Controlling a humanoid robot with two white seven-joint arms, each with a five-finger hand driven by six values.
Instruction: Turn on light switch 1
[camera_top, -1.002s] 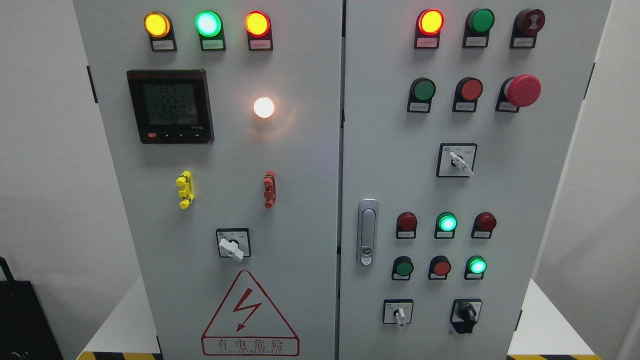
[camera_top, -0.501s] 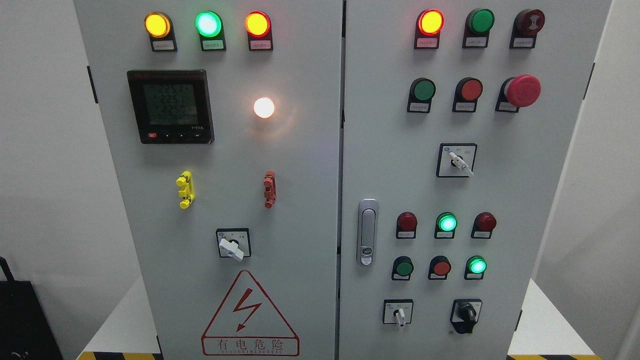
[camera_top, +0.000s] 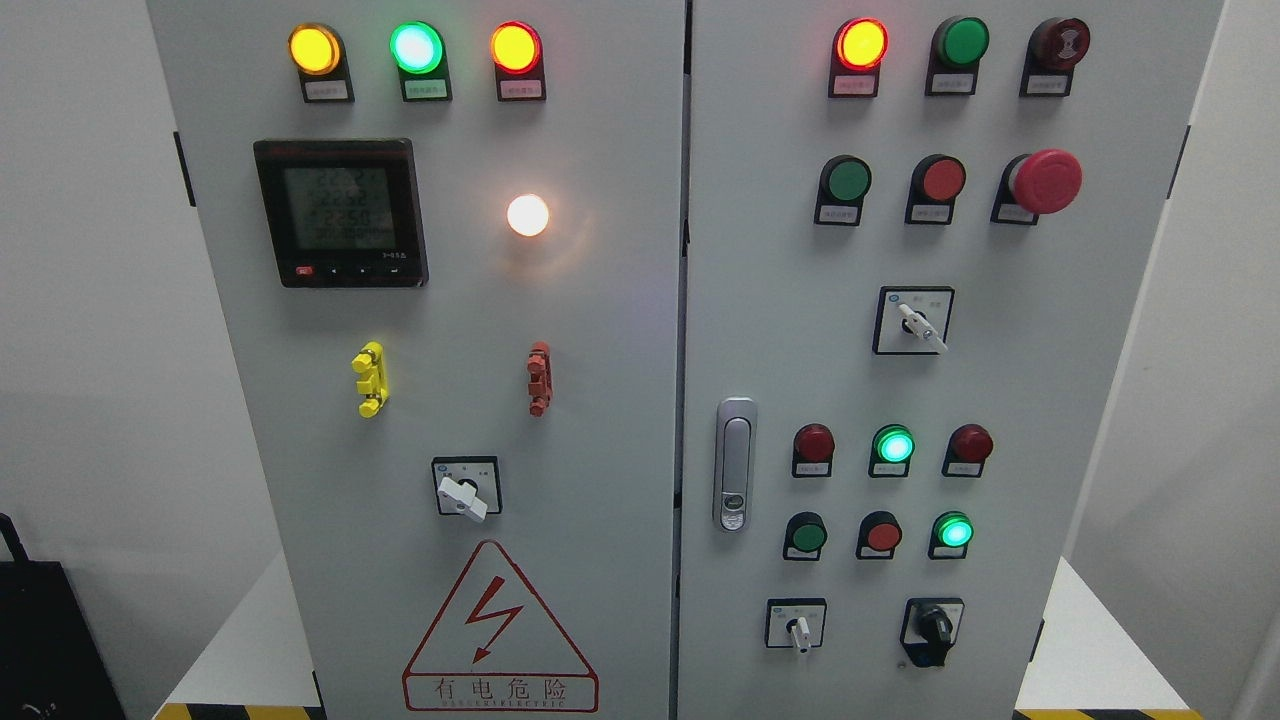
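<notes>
Neither robot hand is in the head view, so finger state can't be told; nothing is touching the grey control cabinet (camera_top: 600, 420).

Which control counts as "light switch 1" isn't legible. Label tags under the buttons are too small to read. Landmark: the door latch (camera_top: 735, 465) on the right door's left edge. My guess is one of the rotary selectors: the white-knob selector (camera_top: 466, 487) left of the latch and slightly lower, on the left door; a second white selector (camera_top: 912, 321) up and right of the latch; a small white-lever switch (camera_top: 797, 625) down and right of it; and a black-knob selector (camera_top: 932, 625) further right on the same row. Can't confirm which.

How to do it well (judgement): bring one hand in square to the panel, pinch the knob by its flat sides w/ thumb + index, rotate about its own axis w/o pushing in. Stay away from the red mushroom e-stop (camera_top: 1045, 181), well up and right of the latch, and from the neighbouring pushbuttons. Check for a lamp change as confirmation.

Readable writing: warning triangle (camera_top: 500, 625) w/ lightning bolt, down-left of the latch, reads "有电危险"; the smaller line below is blurred. Digital meter (camera_top: 340, 212), up-left of the latch, shows rows of digits, roughly "225x", not crisp. A white lamp (camera_top: 527, 215) glows right of the meter.
</notes>
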